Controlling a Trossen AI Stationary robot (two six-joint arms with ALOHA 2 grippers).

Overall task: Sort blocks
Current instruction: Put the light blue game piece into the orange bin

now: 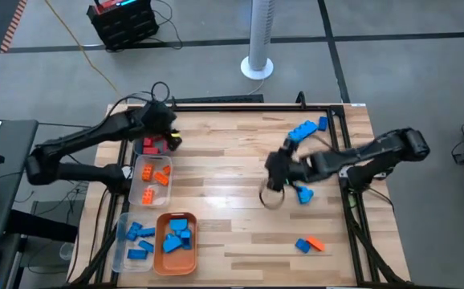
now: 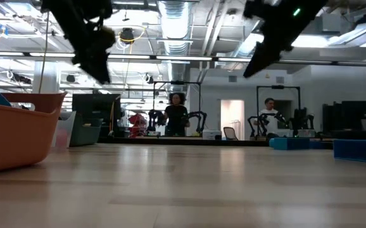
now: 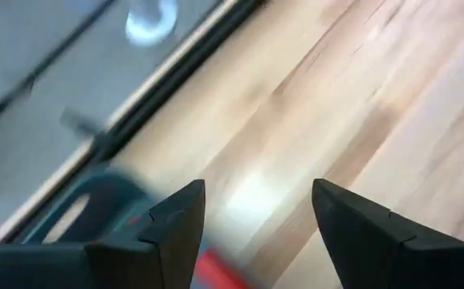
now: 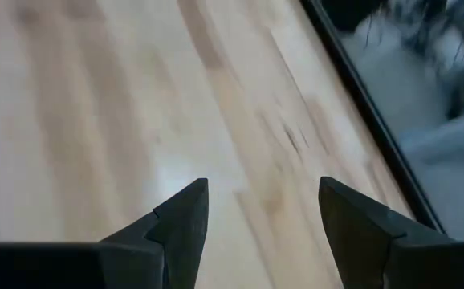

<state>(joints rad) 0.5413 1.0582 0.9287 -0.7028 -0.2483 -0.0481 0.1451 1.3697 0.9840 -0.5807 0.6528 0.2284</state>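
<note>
From above, the left gripper hangs over the bin of red blocks at the far left of the table, fingers spread and empty, while the right gripper sits mid-table, also spread and holding nothing, a lone blue block just to its right. More blue blocks cluster at the far right, and a blue-and-orange pair lies near the front right. Down the left edge the orange blocks, a clear bin of blue ones and the orange tray are already filled. The low view gives only the tray's wall on the left, blue shapes at the far right edge, and both arms well above the wood, which confirms neither gripper touches the table. The left wrist view shows its fingers parted with a blurred streak of red between them below, and bare wood ahead. The right wrist view shows fingers apart over plain boards, no block in sight, so only the overhead picture tells where that lone blue block lies. These bricks look light, rigid and smooth-sided, likely to skid or twist if nudged; I'd pinch across the flat long sides, not the studs.
</note>
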